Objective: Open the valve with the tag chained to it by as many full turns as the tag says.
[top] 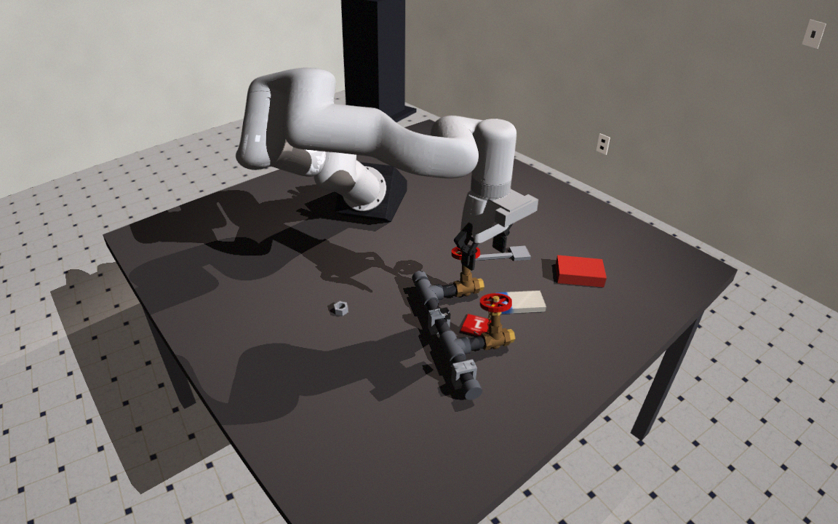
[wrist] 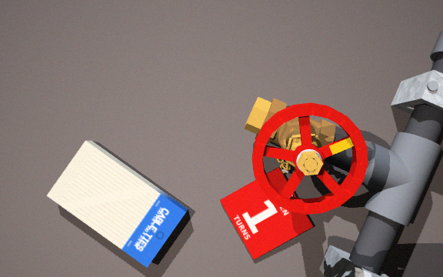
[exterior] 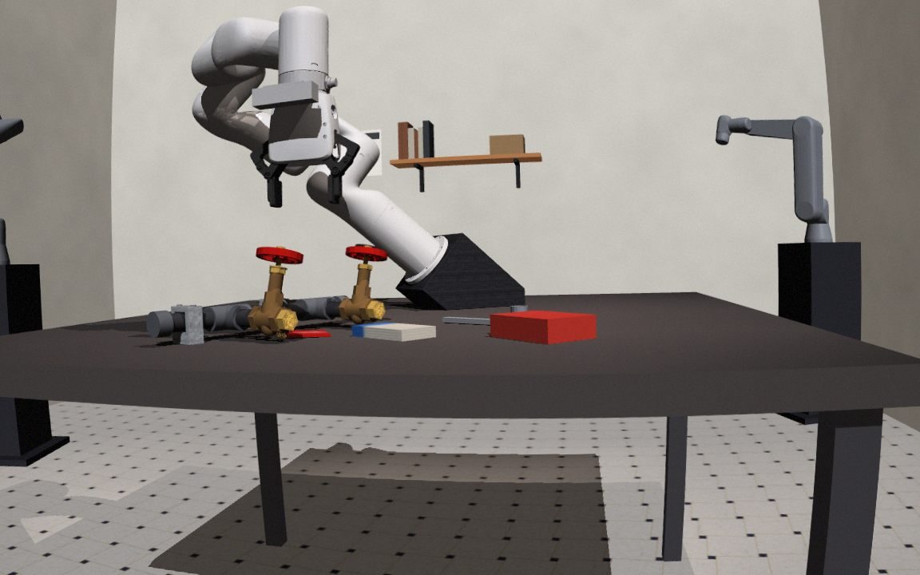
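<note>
Two brass valves with red handwheels stand on a grey pipe [top: 444, 332]. The nearer valve's handwheel [top: 495, 303] has a red tag [top: 474, 324] chained to it. In the wrist view this handwheel [wrist: 310, 158] lies right of centre, with a yellow mark [wrist: 341, 146] on one spoke, and the tag [wrist: 265, 219] reads "1 TURNS". The other handwheel [top: 460, 252] has no tag. My gripper [exterior: 304, 189] is open and empty. It hangs well above the handwheels, over the gap between the tagged one [exterior: 279, 254] and the other [exterior: 366, 252]. My fingers do not show in the wrist view.
A white and blue box of cable ties [wrist: 118, 201] lies beside the tagged valve. A red box [top: 580, 270] and a grey tool [top: 506, 255] lie further right. A grey nut [top: 340, 308] lies left of the pipe.
</note>
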Controlling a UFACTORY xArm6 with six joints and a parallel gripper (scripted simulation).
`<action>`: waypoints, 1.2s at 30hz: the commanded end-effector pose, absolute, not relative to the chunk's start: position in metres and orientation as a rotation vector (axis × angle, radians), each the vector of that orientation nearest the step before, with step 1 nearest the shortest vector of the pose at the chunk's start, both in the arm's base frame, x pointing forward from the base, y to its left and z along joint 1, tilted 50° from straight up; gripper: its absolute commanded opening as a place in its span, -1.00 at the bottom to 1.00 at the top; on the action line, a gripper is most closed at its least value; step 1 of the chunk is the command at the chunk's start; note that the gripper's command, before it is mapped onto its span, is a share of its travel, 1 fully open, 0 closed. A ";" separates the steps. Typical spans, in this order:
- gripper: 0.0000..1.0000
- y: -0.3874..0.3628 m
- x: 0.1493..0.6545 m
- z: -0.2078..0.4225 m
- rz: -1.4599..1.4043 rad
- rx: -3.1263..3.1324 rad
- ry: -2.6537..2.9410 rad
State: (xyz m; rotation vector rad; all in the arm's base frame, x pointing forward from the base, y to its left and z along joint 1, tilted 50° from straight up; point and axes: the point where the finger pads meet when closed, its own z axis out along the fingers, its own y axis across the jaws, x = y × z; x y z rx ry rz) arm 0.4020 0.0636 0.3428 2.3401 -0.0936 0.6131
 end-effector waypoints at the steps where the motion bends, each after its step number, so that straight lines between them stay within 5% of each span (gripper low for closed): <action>1: 1.00 0.064 0.402 0.344 0.617 2.341 -0.093; 25: 1.00 0.064 0.404 0.345 0.661 2.350 -0.173; 36: 1.00 0.059 0.416 0.348 0.975 2.337 -0.769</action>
